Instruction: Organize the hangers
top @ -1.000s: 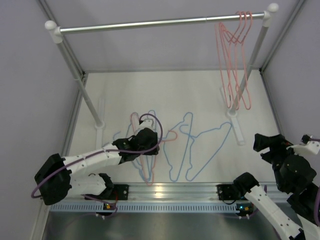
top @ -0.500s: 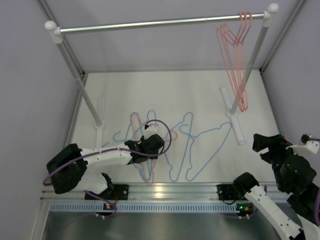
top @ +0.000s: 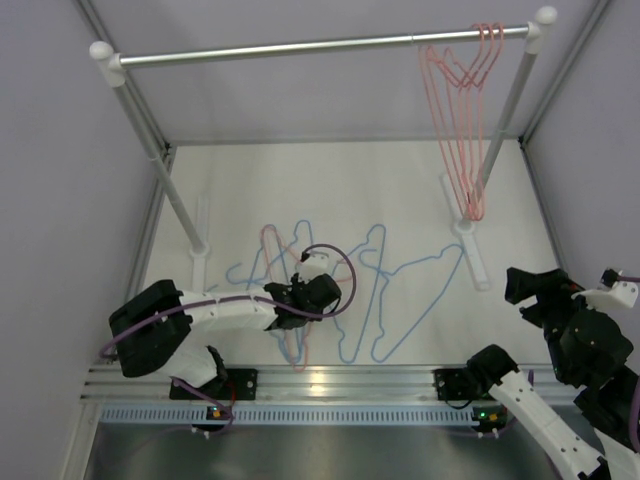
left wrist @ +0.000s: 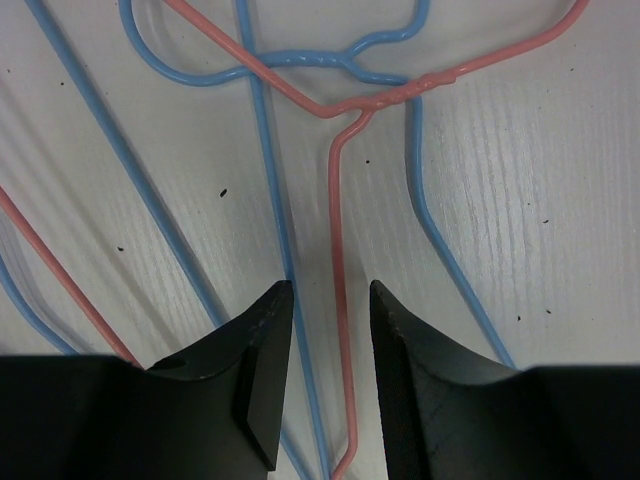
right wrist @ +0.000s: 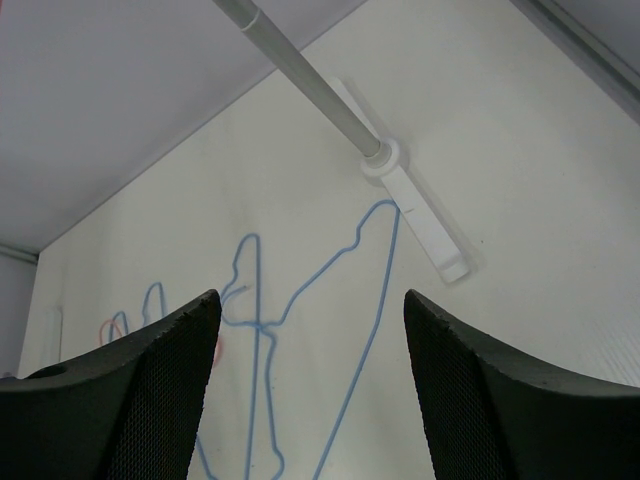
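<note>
Left gripper lowers onto table pile, jaws narrowing yet apart, astride pink hanger, nothing held; right gripper wide, empty. Wire: light, springy, slick, tangled w/ blue hangers; grip nr twisted neck

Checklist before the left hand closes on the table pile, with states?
1. Jaws of the left hand apart: ok.
2. Wire of the pink hanger between them: ok.
3. Only that wire in the gap: not ok, a blue hanger wire runs there too.
4. That pink hanger free of the others: not ok, it crosses blue wires.
5. The right hand open, empty, out of the way: ok.
6. Bare rail beside the hung pink hangers: ok.
</note>
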Available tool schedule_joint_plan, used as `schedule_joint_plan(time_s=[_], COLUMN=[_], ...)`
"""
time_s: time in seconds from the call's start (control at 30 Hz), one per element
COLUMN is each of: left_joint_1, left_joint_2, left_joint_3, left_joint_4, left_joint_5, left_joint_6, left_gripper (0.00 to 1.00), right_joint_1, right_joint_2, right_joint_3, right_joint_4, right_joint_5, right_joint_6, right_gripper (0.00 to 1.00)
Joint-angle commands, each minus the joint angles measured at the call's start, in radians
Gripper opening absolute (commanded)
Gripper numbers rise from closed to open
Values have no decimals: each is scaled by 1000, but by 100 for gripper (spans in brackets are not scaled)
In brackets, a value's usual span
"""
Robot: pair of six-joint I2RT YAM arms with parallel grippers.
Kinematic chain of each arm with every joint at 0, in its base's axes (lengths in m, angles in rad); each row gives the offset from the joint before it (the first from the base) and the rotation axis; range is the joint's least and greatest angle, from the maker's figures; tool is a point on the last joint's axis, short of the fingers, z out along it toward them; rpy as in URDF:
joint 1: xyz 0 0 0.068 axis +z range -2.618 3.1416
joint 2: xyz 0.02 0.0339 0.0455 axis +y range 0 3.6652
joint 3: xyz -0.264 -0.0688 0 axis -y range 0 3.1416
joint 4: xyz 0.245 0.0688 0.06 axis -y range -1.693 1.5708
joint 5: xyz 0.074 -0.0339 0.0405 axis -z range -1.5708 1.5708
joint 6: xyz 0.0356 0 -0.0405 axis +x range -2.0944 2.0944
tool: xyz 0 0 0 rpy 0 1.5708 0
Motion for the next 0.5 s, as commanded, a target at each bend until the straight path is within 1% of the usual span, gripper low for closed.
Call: schedule_joint_plan(time_s=[0.0, 0.2, 0.23, 0.47], left_joint_1=[-4, -4, -4, -10], left_joint_2=[25, 53, 62, 51], left_joint_3=[42, 59, 62, 52], left_joint_4=[29, 29, 27, 26], left_joint_5=[-35, -35, -37, -55], left_joint_6=[4, 14, 14, 3], left_gripper=[41, 40, 38, 37], right_joint_1=[19, 19, 19, 19], right_joint_2=[-12, -18, -24, -27], right_joint_3=[0, -3, -5, -6], right_joint_4=[29, 29, 29, 27], right_joint_5=[-7, -7, -10, -10], right_joint_6=[7, 5, 5, 4], right_gripper=[72, 71, 72, 72])
